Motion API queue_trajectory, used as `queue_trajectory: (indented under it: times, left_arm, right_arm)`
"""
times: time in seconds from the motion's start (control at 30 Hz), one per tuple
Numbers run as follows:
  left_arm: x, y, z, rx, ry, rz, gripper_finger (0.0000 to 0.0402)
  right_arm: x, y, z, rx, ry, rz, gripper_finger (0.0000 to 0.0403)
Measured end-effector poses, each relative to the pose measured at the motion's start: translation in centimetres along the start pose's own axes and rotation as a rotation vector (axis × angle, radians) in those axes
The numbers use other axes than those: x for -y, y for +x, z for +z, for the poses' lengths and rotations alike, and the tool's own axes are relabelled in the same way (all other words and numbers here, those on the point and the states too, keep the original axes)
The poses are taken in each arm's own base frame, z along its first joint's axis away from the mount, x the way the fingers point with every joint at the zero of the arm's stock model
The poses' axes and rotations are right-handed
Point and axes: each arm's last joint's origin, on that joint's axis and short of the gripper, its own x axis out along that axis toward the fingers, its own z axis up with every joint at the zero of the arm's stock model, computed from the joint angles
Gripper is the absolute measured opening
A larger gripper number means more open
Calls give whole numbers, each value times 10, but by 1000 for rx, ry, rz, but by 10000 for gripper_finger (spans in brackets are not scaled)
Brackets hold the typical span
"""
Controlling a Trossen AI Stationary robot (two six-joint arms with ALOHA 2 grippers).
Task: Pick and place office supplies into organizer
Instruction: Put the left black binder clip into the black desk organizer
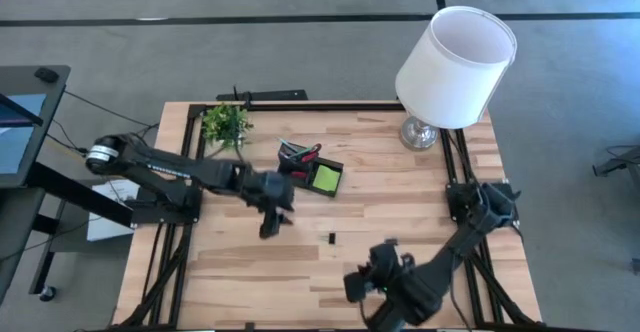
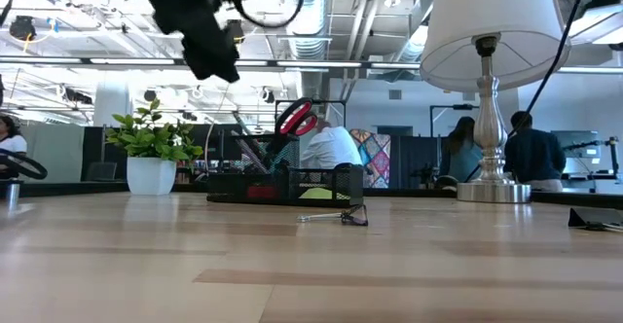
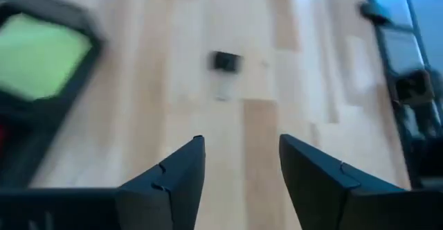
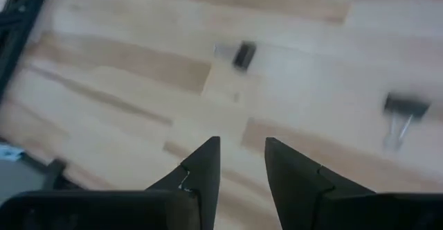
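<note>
The black organizer (image 1: 322,168) stands at the table's middle, toward the far side. It holds a lime-green sticky-note pad (image 1: 326,179) and red-handled scissors (image 1: 298,155), which stick up in the low view (image 2: 297,119). A small black clip (image 1: 331,238) lies on the wood nearer than the organizer (image 2: 343,216). My left gripper (image 1: 272,215) hovers open, raised above the table, left of the clip (image 3: 225,62) and near the organizer's corner (image 3: 28,112). My right gripper (image 1: 362,280) is open near the near edge; its wrist view shows one clip (image 4: 242,53) and a second clip (image 4: 403,109) ahead on the table.
A white-shaded lamp (image 1: 452,67) stands at the far right corner and a small potted plant (image 1: 226,124) at the far left. Bare wood lies around the clip and along the near edge. People sit in the room beyond the table (image 2: 331,148).
</note>
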Motion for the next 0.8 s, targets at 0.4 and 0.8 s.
queue_trajectory:
  times: [0.4, 0.8]
  left_arm:
    - [43, 63, 14, 280, 262, -63, 235]
    - [15, 141, -9, 181, 211, -35, 257]
  right_arm:
    - [0, -25, 18, -41, 120, 100, 108]
    - [-26, -65, 72, 238, 71, 345, 108]
